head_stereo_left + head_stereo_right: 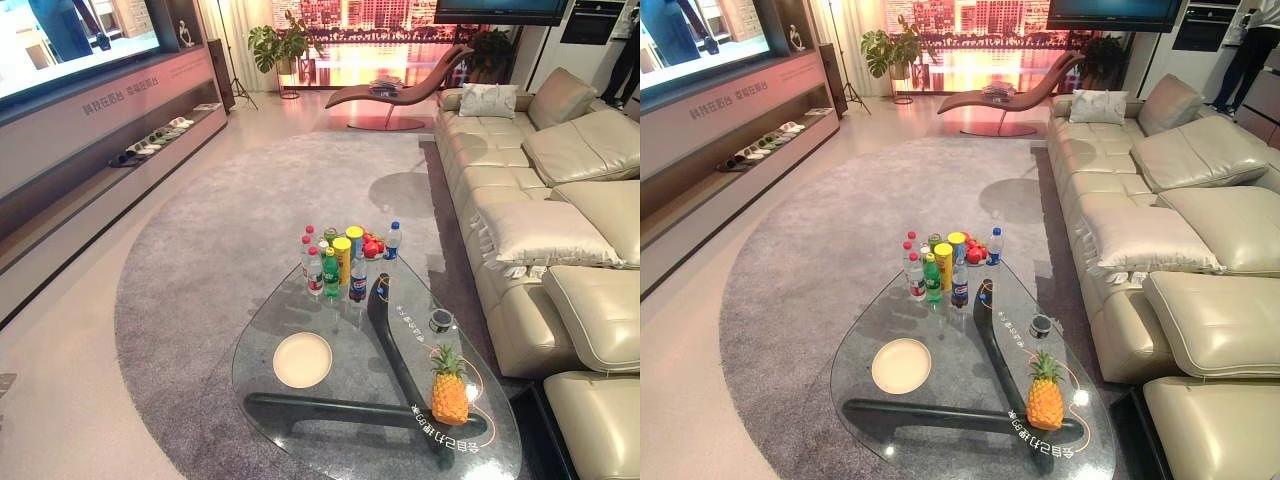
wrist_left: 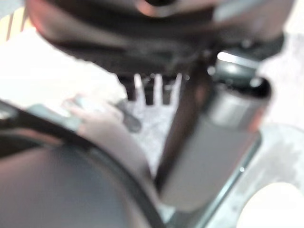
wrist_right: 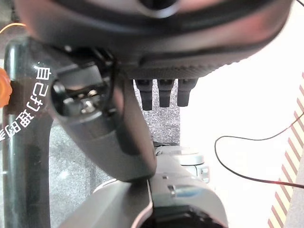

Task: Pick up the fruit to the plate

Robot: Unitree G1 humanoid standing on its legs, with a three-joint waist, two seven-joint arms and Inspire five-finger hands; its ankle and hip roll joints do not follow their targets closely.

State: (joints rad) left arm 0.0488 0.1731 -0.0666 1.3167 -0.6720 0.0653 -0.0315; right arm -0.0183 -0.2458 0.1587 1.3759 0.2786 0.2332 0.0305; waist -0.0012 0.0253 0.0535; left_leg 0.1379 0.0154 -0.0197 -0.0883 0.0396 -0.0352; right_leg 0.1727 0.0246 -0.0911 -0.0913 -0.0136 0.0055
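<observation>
Nearest of all stands the pineapple, upright on the near right part of the glass table, its leafy crown up — placed so, I judge, to be taken round its body from the robot's right side. One pale plate lies bare on the near left of the glass, well apart from the pineapple, with room on it for fruit. At the far end stands a tight cluster of bottles and two yellow cans, with a small heap of red fruit touching them at the back; the bottles number about seven, though some hide others, and the red fruit cannot be counted. One small dark round object sits between the cluster and the pineapple. Both hands hang low beside the table and carry nothing: the left hand and the right hand each show fingers hanging straight and relaxed, thumb standing clear. Nothing has yet reached the plate, so the task looks barely begun.
</observation>
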